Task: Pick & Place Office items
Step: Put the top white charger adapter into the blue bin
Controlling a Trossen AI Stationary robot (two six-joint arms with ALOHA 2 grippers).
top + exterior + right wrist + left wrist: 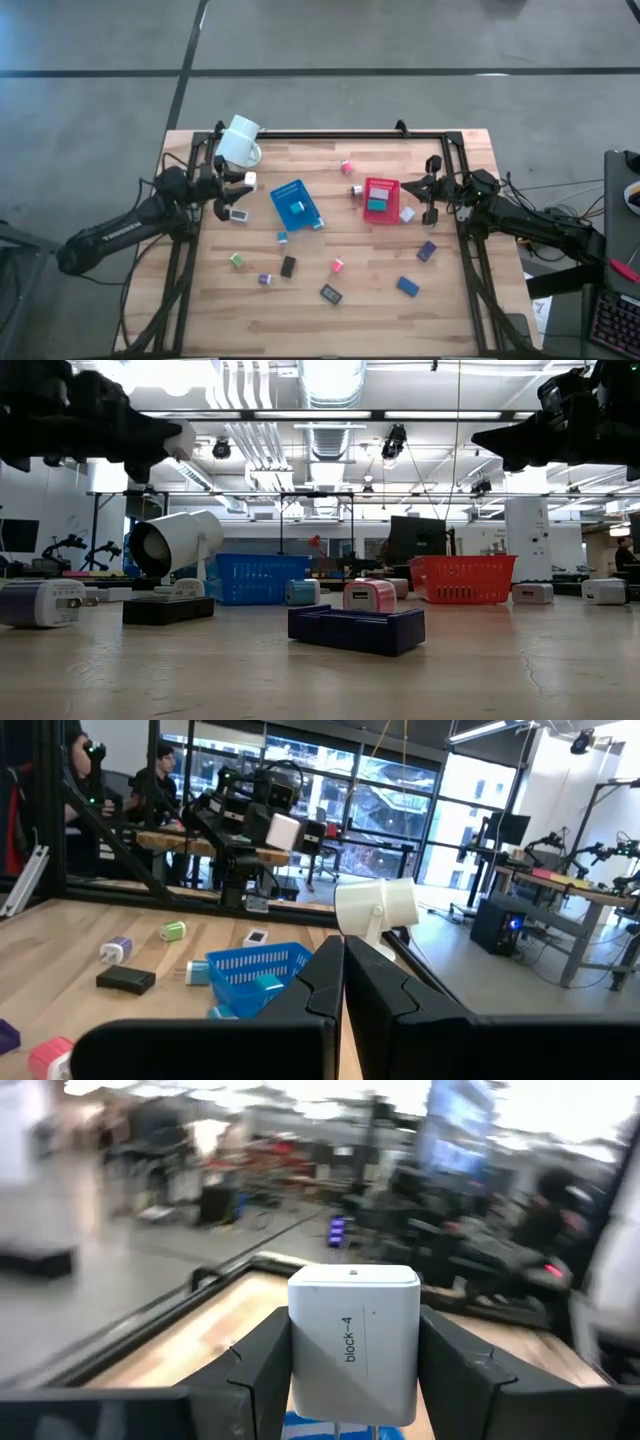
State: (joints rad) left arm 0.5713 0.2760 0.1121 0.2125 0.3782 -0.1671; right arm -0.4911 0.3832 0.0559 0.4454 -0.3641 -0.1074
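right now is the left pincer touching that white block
Touching. The left wrist view shows the white block clamped between the left pincer's two dark fingers, with no gap on either side.

right pincer [343,982] – fingers together | blue basket [255,968] ahead | white mug [376,907] – tipped over

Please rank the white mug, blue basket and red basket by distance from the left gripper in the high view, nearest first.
1. White mug, just beyond the left gripper.
2. Blue basket, mid-table.
3. Red basket, toward the right arm.
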